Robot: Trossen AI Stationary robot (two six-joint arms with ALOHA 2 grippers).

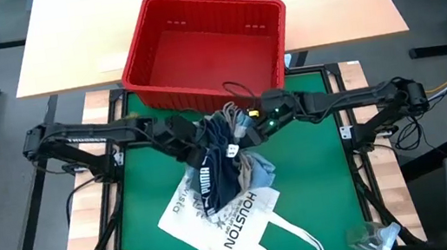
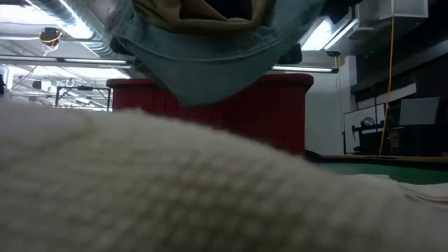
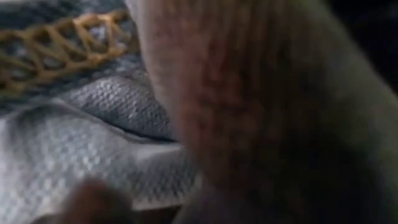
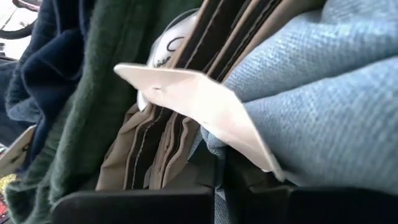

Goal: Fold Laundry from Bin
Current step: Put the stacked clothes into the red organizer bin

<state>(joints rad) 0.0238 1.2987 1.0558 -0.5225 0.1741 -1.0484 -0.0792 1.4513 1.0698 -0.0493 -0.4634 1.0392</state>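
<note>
While both arms reached in from the sides, I saw their grippers meet over the green mat (image 1: 319, 182), just in front of the red bin (image 1: 211, 46). From above, the left gripper (image 1: 195, 142) and the right gripper (image 1: 252, 128) were both buried in one bunch of laundry (image 1: 227, 164), and both were clamped tight on that cloth. I could not tell which garment each one pinched. The bunch hung between them, its lower end in the air above the white tote bag (image 1: 230, 220) printed "HOUSTON", which lay flat on the mat on the side away from the bin. Dark navy cloth with white lettering showed in the bunch, with pale blue and beige beside it.

The bin itself stood empty on the wooden table (image 1: 63, 42), touching the mat's far edge.

From table height, denim (image 2: 210, 63) hung down before the bin's red wall (image 2: 280, 112). My right wrist camera showed green cloth (image 4: 93, 106), striped tan fabric (image 4: 155, 143), a white tag (image 4: 199, 106) and denim (image 4: 323, 106) pressed close.
</note>
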